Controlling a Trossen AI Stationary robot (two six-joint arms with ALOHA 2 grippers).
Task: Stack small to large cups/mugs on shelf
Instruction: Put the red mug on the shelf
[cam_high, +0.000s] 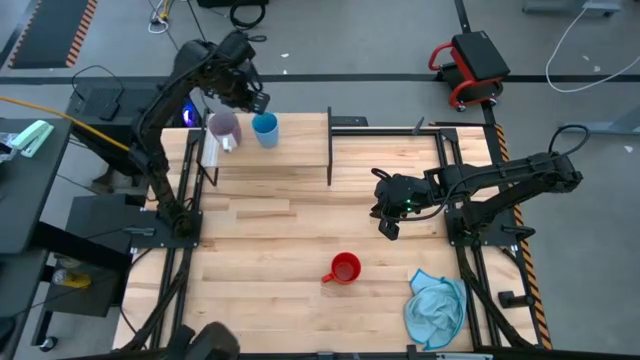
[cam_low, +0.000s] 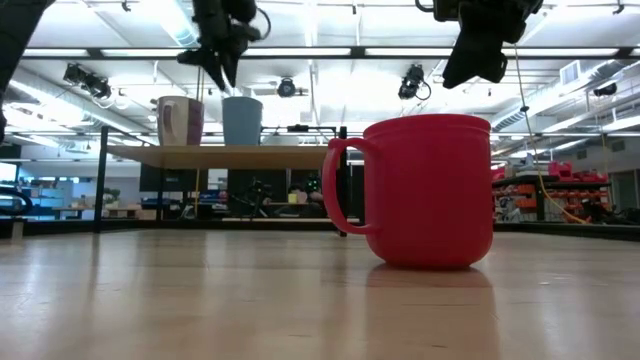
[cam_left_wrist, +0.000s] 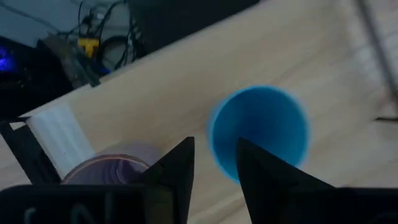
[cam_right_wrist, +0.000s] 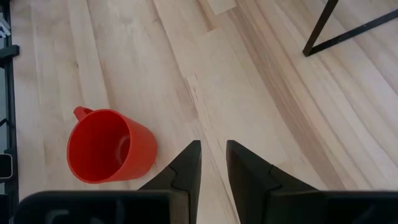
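Cloth (cam_high: 436, 308): light blue, crumpled, at the near right corner of the table (cam_high: 260, 290), well apart from everything else.

Red cup (cam_high: 345, 268): upright on the table, near of centre, handle pointing left in the high view. Nothing touches it. In the low view it (cam_low: 432, 190) fills the foreground; the right wrist view shows its open mouth (cam_right_wrist: 106, 146) from above.

Right gripper (cam_high: 388, 226): over the bare table, right of centre, farther back than the red cup and apart from it. Jaws a narrow gap apart, holding nothing; the fingers (cam_right_wrist: 185, 167) frame only tabletop. In the low view it (cam_low: 478, 58) hangs high above the red cup.

Shelf (cam_high: 300, 150): raised light-wood board on thin black legs, at the far side of the table, white strip (cam_high: 210, 150) along its left short edge.

Purple cup (cam_high: 224, 128): upright on the shelf's left end, beside the white strip. In the low view it (cam_low: 180, 121) stands just left of the blue cup.

Blue cup (cam_high: 265, 130): upright on the shelf, just right of the purple cup, the two near each other but not stacked. Seen from above in the left wrist view (cam_left_wrist: 264, 127).

Left gripper (cam_high: 252, 102): above the far edge of the shelf, over the two cups. Jaws apart, empty; the fingers (cam_left_wrist: 177, 168) clear of the blue cup's rim. In the low view it (cam_low: 222, 50) hangs just above both cups.
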